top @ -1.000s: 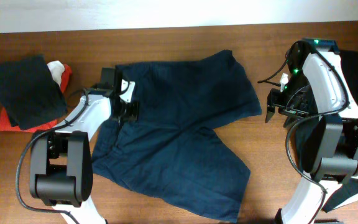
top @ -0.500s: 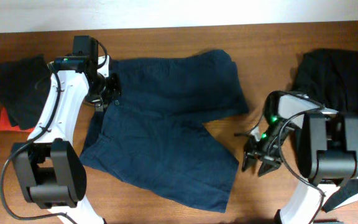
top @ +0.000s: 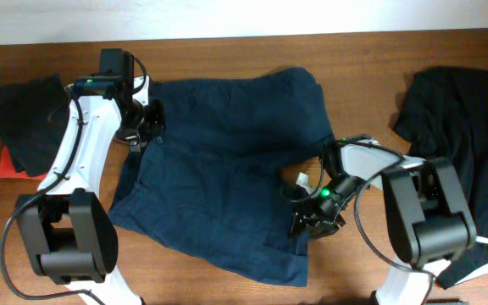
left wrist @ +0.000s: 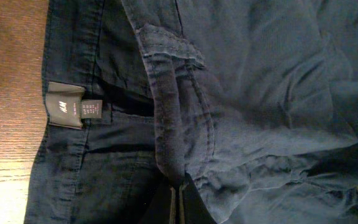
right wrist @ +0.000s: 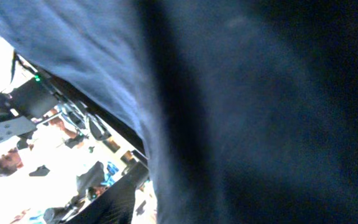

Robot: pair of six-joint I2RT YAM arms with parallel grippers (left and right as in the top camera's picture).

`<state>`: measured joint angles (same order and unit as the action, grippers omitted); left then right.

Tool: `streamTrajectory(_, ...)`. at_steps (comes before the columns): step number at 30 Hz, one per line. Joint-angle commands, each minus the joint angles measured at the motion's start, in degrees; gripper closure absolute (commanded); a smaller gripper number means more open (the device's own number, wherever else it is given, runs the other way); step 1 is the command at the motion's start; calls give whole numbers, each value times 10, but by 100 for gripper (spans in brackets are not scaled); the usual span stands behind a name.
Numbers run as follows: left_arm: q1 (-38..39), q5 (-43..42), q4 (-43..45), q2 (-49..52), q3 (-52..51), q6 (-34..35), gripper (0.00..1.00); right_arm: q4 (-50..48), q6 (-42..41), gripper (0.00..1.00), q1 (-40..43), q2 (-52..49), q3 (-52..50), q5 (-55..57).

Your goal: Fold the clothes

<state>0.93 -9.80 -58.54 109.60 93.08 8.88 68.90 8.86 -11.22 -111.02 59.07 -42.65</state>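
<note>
Shorts [top: 227,161] smother right end effector [top: 310,222], its grip unreadable; left end effector [left wrist: 178,191] pinches them.

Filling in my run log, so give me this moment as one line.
task: fold clothes | left pincer: shut on navy shorts waistband | right pincer: at leg hem, grip unclear | black garment: right side, untouched

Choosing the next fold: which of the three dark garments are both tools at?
The navy shorts spread mid-table: left tool at the waistband, right tool at a leg hem. The black garment, far right, and dark pile, far left, lie apart.
</note>
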Motion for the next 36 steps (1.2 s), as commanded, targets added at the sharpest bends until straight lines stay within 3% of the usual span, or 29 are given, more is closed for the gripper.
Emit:
streamTrajectory(1, -3, -2, -1, -17, 10, 7, 100, 3, 12, 49, 3, 64, 15, -13)
streamTrajectory(7, -3, -2, -9, -17, 10, 7, 100, -143, -139, 40, -78, 56, -16, 179)
streamTrajectory(11, -4, 29, -11, -17, 10, 7, 100, -152, -214, 37, -121, 56, -17, 292)
streamTrajectory(13, -4, 62, -12, -17, 10, 7, 100, -152, -214, 36, -121, 56, -32, 305)
streamTrajectory(17, -4, 204, -9, -17, 10, 7, 100, -156, -233, 36, -117, 56, -60, 348)
streamTrajectory(24, -3, 186, 24, 5, -16, 7, 99, -143, -227, 36, -21, 56, -60, 384)
streamTrajectory(25, -3, 161, 28, 15, -17, 7, 94, -145, -227, 36, -19, 56, -60, 384)
streamTrajectory(26, -3, 124, 36, 29, -17, 7, 59, -150, -226, 36, -19, 56, -59, 384)
streamTrajectory(28, -3, 89, 40, 48, -17, 7, 41, -152, -226, 36, -19, 56, -56, 386)
streamTrajectory(29, -3, 91, 38, 50, -17, 7, 38, -152, -226, 36, -19, 56, -54, 392)
streamTrajectory(36, -2, 81, 40, 50, -16, 7, 37, -91, -227, 36, -18, 57, 29, 451)
